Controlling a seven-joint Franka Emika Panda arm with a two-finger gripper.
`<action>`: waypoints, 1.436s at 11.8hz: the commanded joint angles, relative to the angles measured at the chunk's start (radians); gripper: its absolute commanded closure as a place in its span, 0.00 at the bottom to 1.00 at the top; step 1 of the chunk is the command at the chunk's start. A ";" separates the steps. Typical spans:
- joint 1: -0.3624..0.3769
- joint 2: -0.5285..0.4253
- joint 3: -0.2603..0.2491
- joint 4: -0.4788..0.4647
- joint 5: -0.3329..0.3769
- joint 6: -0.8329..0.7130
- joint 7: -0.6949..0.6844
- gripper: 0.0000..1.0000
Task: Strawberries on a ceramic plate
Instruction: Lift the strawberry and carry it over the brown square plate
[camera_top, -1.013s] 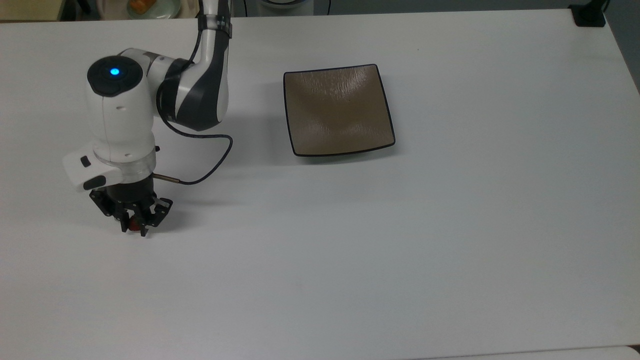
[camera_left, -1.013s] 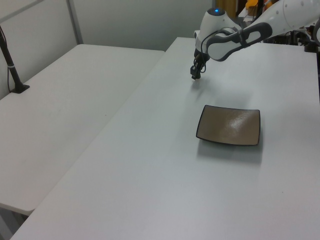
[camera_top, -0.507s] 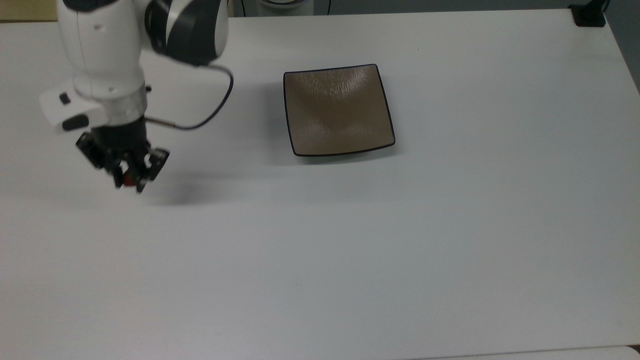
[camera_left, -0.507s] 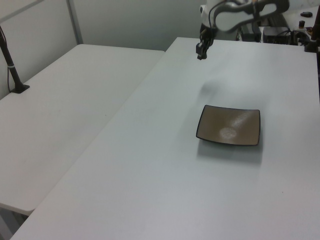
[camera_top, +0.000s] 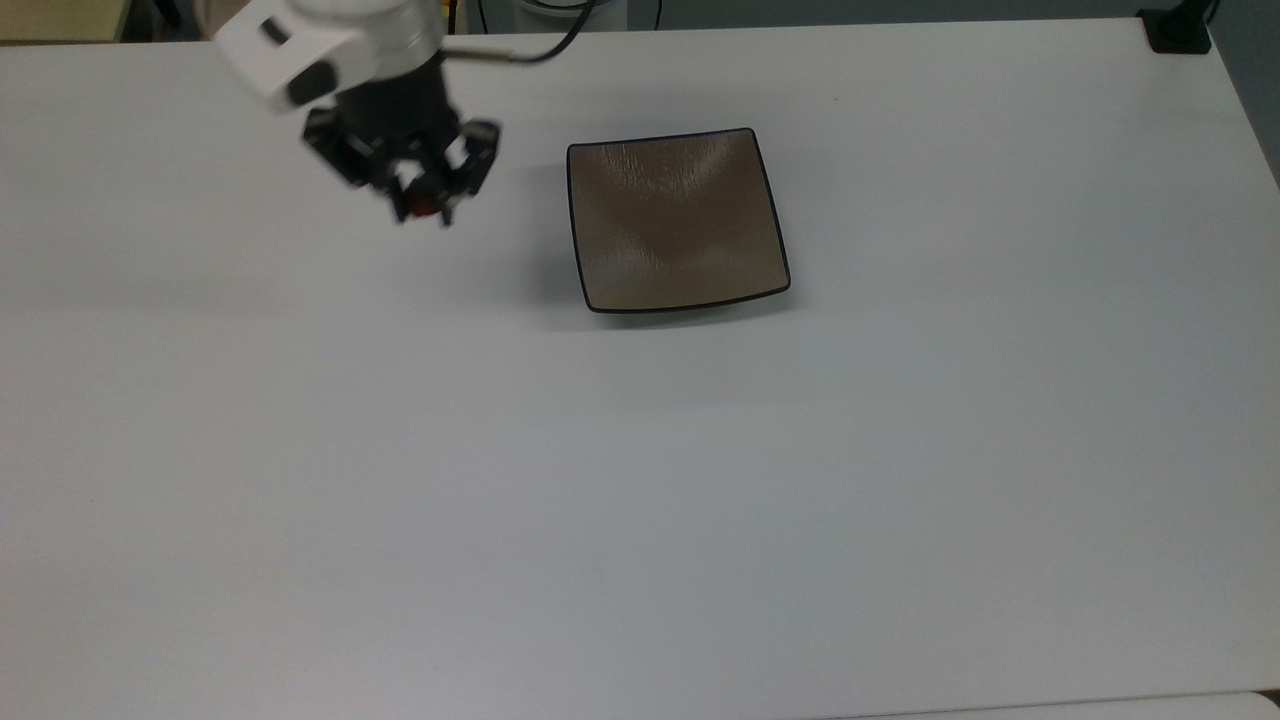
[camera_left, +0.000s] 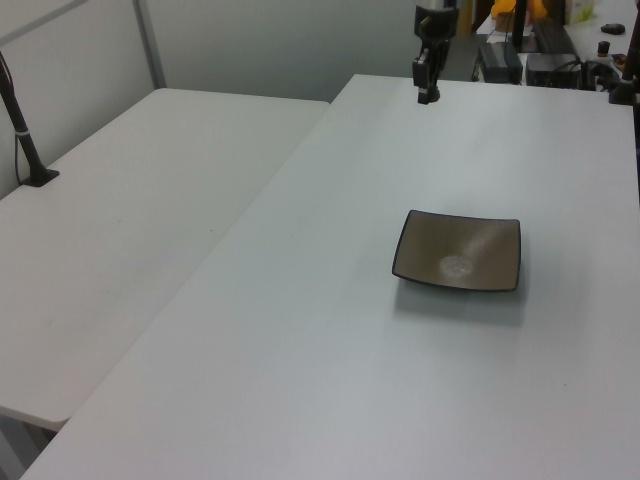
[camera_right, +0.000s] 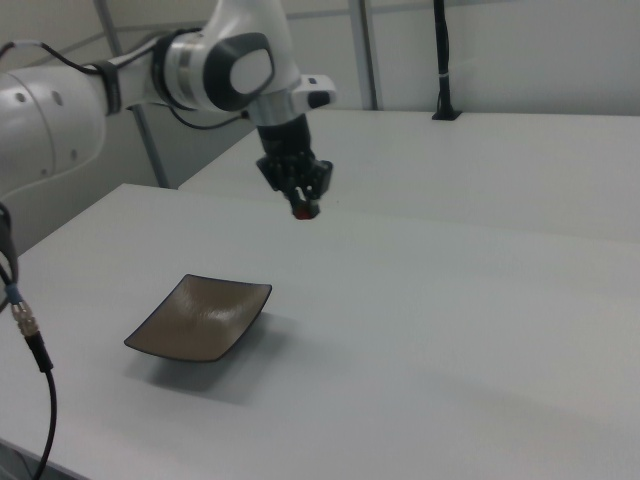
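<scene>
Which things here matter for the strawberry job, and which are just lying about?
Job:
- strawberry, held in the gripper
- square brown ceramic plate, empty
- white table

Lying about:
- black post on the neighbouring table
</scene>
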 joint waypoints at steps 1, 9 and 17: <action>0.041 -0.155 0.000 -0.139 0.072 -0.101 -0.085 0.74; 0.191 -0.203 0.026 -0.378 0.076 -0.114 -0.067 0.74; 0.225 -0.060 0.076 -0.424 0.059 0.109 0.098 0.74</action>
